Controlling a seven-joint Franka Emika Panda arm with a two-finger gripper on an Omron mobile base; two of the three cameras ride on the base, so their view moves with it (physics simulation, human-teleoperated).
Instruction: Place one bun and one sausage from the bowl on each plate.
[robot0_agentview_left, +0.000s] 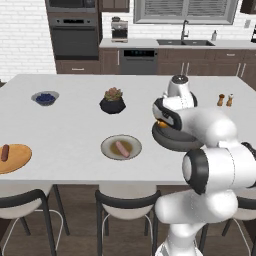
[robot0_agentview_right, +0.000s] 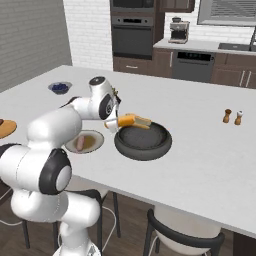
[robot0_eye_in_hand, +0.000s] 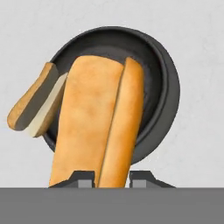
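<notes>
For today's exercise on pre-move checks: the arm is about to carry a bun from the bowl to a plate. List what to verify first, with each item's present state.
1. Gripper shut on a bun: ok.
2. Held bun lifted above the bowl: ok.
3. Second bun left behind, leaning on the bowl rim: ok.
4. Grey plate has a sausage and no bun: ok as target.
5. Wooden plate has a sausage and no bun: ok as target.
6. Firmness of grip: cannot tell.

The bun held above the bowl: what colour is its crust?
Golden orange, with a paler cut face; the bun shows best in the hand view.
</notes>
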